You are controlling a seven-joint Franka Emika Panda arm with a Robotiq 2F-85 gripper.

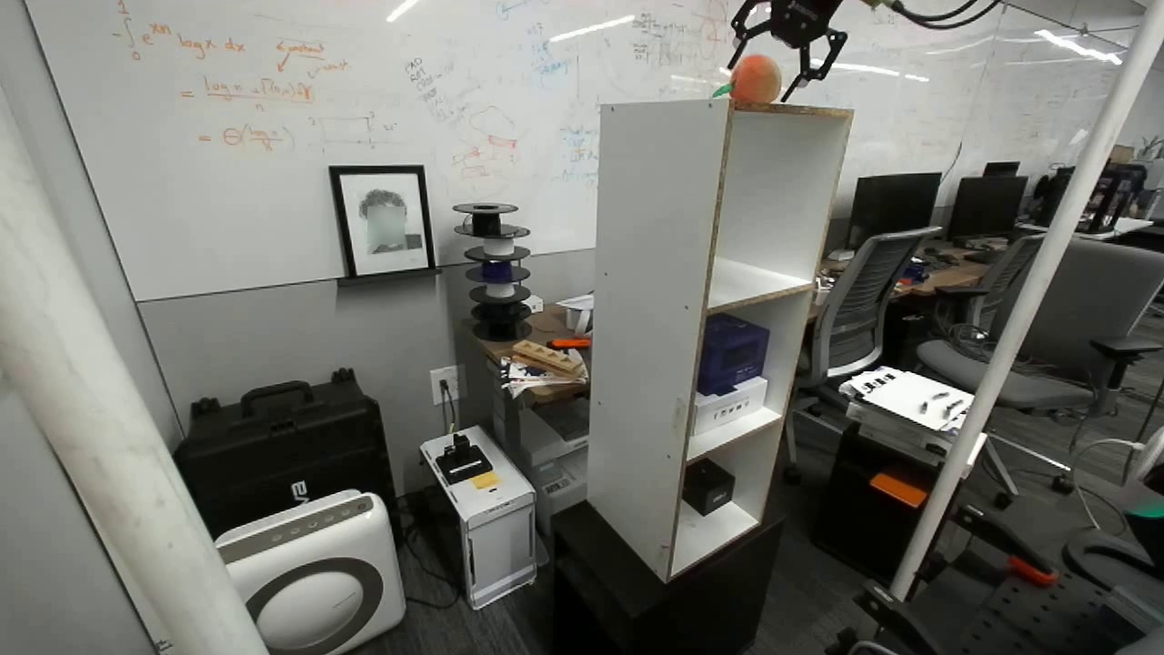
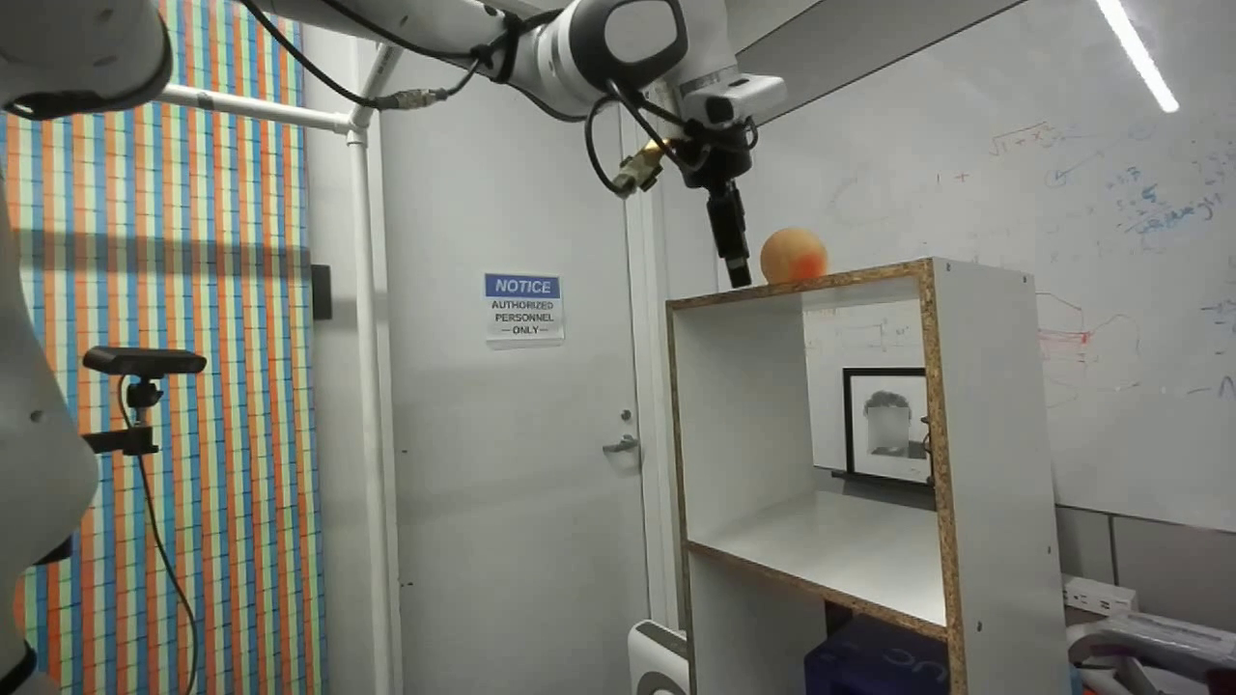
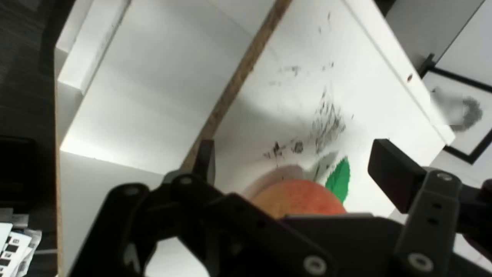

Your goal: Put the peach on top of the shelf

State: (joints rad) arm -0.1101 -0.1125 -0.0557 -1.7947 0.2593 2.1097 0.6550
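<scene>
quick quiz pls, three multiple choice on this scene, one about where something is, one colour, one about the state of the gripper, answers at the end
1. Where is the peach?
A) In the lowest compartment
B) On top of the shelf
C) On the floor

2. What colour is the leaf at the peach's edge?
A) Green
B) Yellow
C) Purple

3. How does the gripper stand?
A) Shut on the peach
B) Shut on nothing
C) Open

Answers
1 B: both exterior views show it on the flat top.
2 A: the wrist view shows it plainly green.
3 C: in the wrist view the fingers stand wide apart.
</scene>
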